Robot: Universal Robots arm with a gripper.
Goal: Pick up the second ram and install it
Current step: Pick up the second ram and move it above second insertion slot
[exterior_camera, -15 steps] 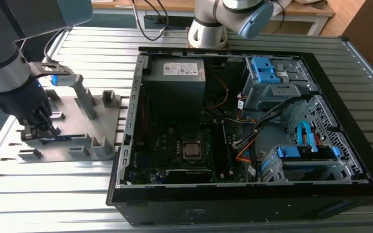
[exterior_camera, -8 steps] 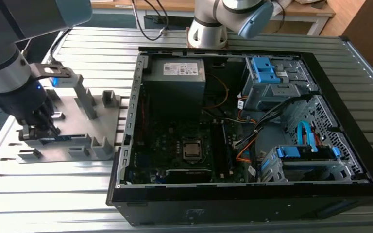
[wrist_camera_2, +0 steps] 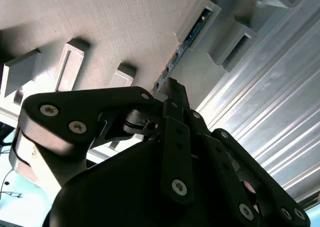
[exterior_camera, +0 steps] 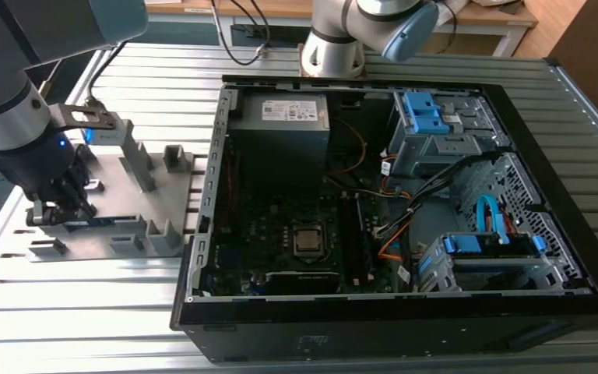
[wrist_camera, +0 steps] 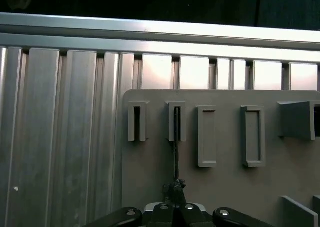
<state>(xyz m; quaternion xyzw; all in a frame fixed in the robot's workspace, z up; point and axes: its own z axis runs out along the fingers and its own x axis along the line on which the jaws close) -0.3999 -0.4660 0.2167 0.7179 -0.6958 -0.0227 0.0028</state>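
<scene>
The second ram stands on edge in a slot of the grey fixture plate at the exterior view's left. In both wrist views the second ram shows as a thin dark strip running out of a slot holder. My gripper is down at one end of the stick. In the first wrist view my gripper has its fingers drawn together by the strip. The second wrist view has my gripper right at the stick's near end. The stick still rests in the fixture.
An open computer case lies to the exterior view's right of the fixture, with the motherboard, CPU socket and blue drive bays exposed. Upright grey blocks rise from the fixture near my gripper. A second arm's base stands behind the case.
</scene>
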